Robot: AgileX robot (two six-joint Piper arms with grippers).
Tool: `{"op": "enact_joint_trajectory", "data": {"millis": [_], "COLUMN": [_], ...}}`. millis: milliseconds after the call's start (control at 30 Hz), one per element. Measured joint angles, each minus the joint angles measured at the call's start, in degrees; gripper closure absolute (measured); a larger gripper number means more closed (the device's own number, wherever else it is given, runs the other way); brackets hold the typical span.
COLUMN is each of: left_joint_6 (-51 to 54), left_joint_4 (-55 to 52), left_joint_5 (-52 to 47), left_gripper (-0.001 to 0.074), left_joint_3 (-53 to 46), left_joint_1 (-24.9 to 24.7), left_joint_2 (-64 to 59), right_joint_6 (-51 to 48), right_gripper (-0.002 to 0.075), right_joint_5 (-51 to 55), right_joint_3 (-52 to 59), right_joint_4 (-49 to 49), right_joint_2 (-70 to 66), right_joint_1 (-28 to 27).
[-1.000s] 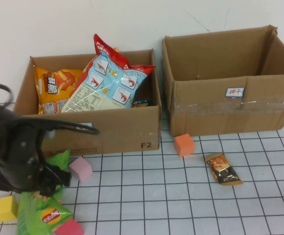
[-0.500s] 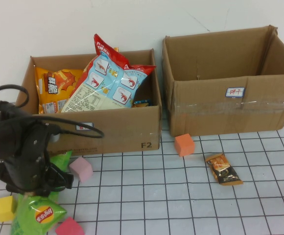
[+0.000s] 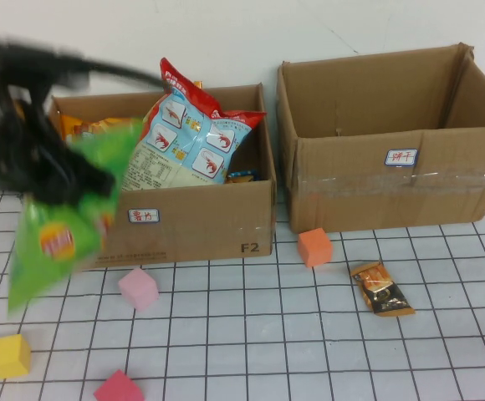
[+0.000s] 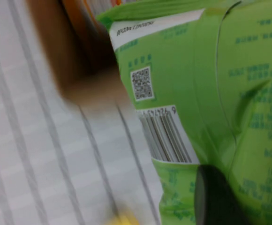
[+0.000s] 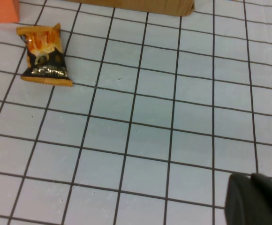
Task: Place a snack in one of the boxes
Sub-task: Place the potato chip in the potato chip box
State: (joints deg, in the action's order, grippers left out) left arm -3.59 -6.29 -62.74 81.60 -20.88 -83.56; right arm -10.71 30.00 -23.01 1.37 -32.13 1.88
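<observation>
A green snack bag (image 4: 211, 93), barcode side showing, lies against the left gripper's dark finger (image 4: 215, 197).

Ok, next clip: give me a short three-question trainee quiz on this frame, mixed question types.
1. True or false: the left gripper holds the green chip bag clear of the table.
2. Which box is empty: A, the left box, or B, the right box?
3. Fill in: the small orange snack packet lies beside the ___ foam cube.

The right gripper hangs over bare grid.

Key: 1 true; 2 B; 3 orange.
</observation>
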Motion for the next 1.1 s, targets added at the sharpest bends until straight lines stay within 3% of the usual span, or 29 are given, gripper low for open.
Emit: {"op": "enact_joint_trajectory", "data": {"millis": [200, 433, 767, 1000, 1100], "left_joint_6": [4.0, 16.2, 14.9, 11.8, 11.7], "left_joint_4": [-8.5, -16.7, -23.6, -23.9, -22.8], "left_joint_5": [11.9, 28.3, 30.4, 27.4, 25.8], "left_gripper": [0.052, 0.052, 0.0514, 0.0247, 0.0202], "left_joint_3": [7.5, 8.5, 10.5, 9.9, 9.4], "left_joint_1": [0.0, 0.0, -0.5, -1.4, -1.7], "left_joint_2": [-2.2, -13.7, -27.6, -26.3, -23.3], "right_joint_6": [0.0, 0.0, -1.7, -3.6, -3.9], "right_gripper": [0.0727, 0.0727, 0.0727, 0.0727, 0.0727], "right_joint_5": [0.0, 0.0, 0.8, 0.8, 0.8], "right_joint_3": [0.0, 0.0, 0.0, 0.0, 0.0], "right_joint_4": [0.0, 0.1, 0.1, 0.1, 0.2], "right_joint_2": [0.0, 0.0, 0.0, 0.0, 0.0], "right_joint_1": [0.0, 0.0, 0.0, 0.0, 0.0]}}
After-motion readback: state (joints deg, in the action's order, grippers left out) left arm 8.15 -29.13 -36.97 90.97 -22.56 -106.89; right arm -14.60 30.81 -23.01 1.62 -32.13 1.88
